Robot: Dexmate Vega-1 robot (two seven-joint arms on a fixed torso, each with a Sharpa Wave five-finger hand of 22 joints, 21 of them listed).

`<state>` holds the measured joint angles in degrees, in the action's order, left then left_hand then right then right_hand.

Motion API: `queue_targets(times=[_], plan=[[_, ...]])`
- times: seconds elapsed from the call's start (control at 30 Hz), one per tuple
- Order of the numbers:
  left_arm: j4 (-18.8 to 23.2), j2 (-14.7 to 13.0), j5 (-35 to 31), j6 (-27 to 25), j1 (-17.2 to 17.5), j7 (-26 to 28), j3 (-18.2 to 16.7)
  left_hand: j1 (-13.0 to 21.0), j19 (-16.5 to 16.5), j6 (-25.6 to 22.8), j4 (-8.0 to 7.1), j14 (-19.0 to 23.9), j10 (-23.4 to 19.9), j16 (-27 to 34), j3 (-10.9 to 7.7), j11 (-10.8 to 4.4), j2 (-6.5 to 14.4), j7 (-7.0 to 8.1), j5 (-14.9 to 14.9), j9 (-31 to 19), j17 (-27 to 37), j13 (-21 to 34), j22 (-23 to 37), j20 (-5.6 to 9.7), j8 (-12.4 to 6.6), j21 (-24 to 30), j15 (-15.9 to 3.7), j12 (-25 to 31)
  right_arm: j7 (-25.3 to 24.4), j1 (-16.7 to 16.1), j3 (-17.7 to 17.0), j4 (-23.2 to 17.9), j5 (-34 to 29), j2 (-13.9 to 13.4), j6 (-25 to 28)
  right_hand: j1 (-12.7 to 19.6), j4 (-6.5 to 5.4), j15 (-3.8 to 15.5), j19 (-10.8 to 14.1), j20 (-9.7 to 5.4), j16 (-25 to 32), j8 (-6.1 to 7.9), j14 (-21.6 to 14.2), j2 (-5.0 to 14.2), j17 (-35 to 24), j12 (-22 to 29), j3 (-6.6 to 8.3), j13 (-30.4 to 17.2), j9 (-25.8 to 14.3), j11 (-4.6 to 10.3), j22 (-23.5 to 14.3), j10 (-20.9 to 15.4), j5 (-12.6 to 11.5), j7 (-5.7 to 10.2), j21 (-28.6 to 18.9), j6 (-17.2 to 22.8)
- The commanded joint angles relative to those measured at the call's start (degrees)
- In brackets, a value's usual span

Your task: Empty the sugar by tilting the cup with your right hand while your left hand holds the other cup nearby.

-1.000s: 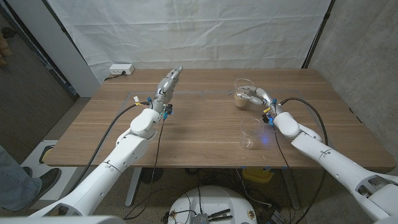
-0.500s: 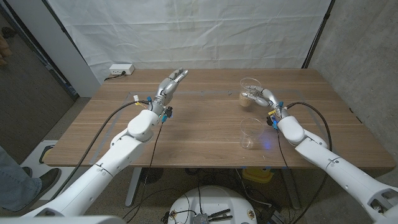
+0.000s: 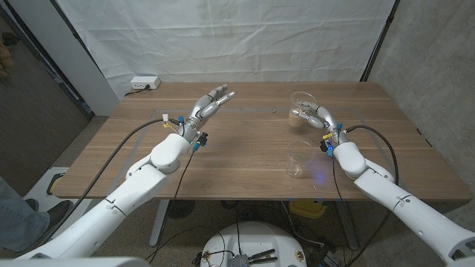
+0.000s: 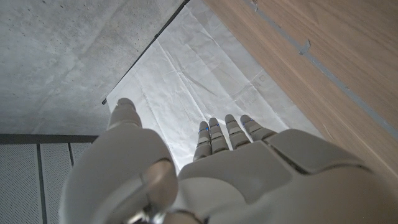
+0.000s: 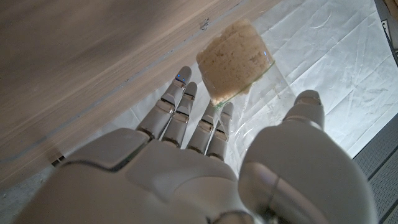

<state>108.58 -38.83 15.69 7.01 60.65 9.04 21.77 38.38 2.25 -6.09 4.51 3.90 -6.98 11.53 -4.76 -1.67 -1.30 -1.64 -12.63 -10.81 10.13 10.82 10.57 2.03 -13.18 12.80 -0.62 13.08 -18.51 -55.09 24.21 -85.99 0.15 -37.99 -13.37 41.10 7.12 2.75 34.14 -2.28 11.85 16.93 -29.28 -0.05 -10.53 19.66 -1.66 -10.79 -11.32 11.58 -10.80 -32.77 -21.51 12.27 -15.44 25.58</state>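
A white sheet (image 3: 223, 37) is hanging behind my wooden bench (image 3: 245, 159), with a white power strip (image 3: 144, 83) sitting at the bench's upper left corner. Left of centre, my left robot hand (image 3: 210, 104) is hovering above the wood, released, fingers spread and holding nothing. Lower right of centre, an empty clear cup (image 3: 299, 159) is standing upright on the bench. Above it, toward the upper right, my right robot hand (image 3: 313, 115) is grasping the sugar cup (image 3: 300, 110), lifted off the bench, the pale brown sugar (image 5: 236, 59) resting in its bottom.
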Motion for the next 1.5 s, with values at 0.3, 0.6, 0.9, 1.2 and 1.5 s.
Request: queue_targets(times=[0.3, 0.6, 0.9, 1.2, 1.5], plan=[[0.4, -2.7, -5.8, 2.1, 1.8, -3.9, 4.2, 0.4, 0.0, -0.3, 0.69, 0.3, -0.4, 0.1, 0.36, -0.29, -1.1, 0.3, 0.0, -0.1, 0.2, 0.2, 0.1, 0.79, 0.07, 0.2, -0.12, 0.2, -2.1, -3.4, -1.6, -5.0, 0.6, -1.0, 1.5, 1.0, 0.53, 6.24, 0.3, -0.48, -0.2, -0.26, 0.0, -0.11, -0.2, -0.3, -0.02, -0.1, -0.2, 0.03, -0.3, -0.1, 0.2, 0.02, 0.3, 0.7], [1.6, -3.7, -11.2, 3.4, 2.3, -4.2, 6.1, 0.4, 0.7, -0.1, 0.77, -0.1, -0.3, -0.2, 0.72, -0.48, -1.6, 0.38, -0.1, -0.1, 0.3, 0.2, 0.1, 0.8, 0.31, -0.2, -0.08, 0.0, -2.3, -3.1, -1.0, -5.1, 0.0, -0.5, 1.2, 1.0, 0.42, 6.1, 0.3, -0.44, -0.3, -0.34, -0.1, -0.09, -0.2, -0.3, -0.13, -0.1, -0.2, 0.03, -0.3, -0.2, 0.3, -0.12, 0.4, 1.0], [3.0, -4.3, -17.4, 3.1, 3.0, -2.7, 7.3, 0.5, 1.1, -0.6, 0.85, 0.0, -0.9, -0.2, 1.06, -0.81, -2.1, 0.64, -0.3, -0.2, 0.3, 0.3, 0.2, 0.86, 0.24, -0.4, -0.3, 0.1, -1.7, -2.3, -0.6, -4.6, 0.0, -0.2, 0.9, 0.9, 0.27, 6.18, 0.4, -0.46, -0.3, -0.4, -0.1, -0.07, -0.3, -0.4, -0.26, -0.1, -0.2, -0.01, -0.3, -0.4, 0.4, -0.12, 0.4, 1.2], [3.7, -4.5, -23.0, 3.7, 2.8, -2.8, 9.4, 0.6, 1.1, -1.4, 0.94, 0.5, -1.4, -0.1, 1.37, -1.16, -2.4, 0.93, -0.5, -0.2, 0.3, 0.3, 0.2, 1.11, 0.11, -0.4, -0.8, 0.1, -1.4, -1.6, -0.1, -3.4, 0.1, 0.4, -0.5, 0.8, 0.17, 6.15, 0.4, -0.48, -0.3, -0.5, -0.1, -0.03, -0.3, -0.4, -0.36, -0.1, -0.2, 0.0, -0.3, -0.5, 0.5, -0.13, 0.5, 1.3], [5.9, -4.8, -35.4, 2.1, 3.9, 2.6, 10.5, 0.7, 1.1, -2.1, 0.96, 0.8, -2.2, -0.1, 1.6, -1.97, -2.6, 1.31, -0.7, -0.2, 0.3, 0.3, 0.2, 1.44, 0.0, -0.5, -1.38, 0.3, -1.5, -1.9, -0.5, -4.0, 0.2, 0.2, -0.1, 0.8, 0.07, 6.08, 0.5, -0.56, -0.4, -0.59, -0.2, 0.05, -0.4, -0.5, -0.42, -0.1, -0.2, 0.01, -0.3, -0.5, 0.6, -0.16, 0.5, 1.4]])
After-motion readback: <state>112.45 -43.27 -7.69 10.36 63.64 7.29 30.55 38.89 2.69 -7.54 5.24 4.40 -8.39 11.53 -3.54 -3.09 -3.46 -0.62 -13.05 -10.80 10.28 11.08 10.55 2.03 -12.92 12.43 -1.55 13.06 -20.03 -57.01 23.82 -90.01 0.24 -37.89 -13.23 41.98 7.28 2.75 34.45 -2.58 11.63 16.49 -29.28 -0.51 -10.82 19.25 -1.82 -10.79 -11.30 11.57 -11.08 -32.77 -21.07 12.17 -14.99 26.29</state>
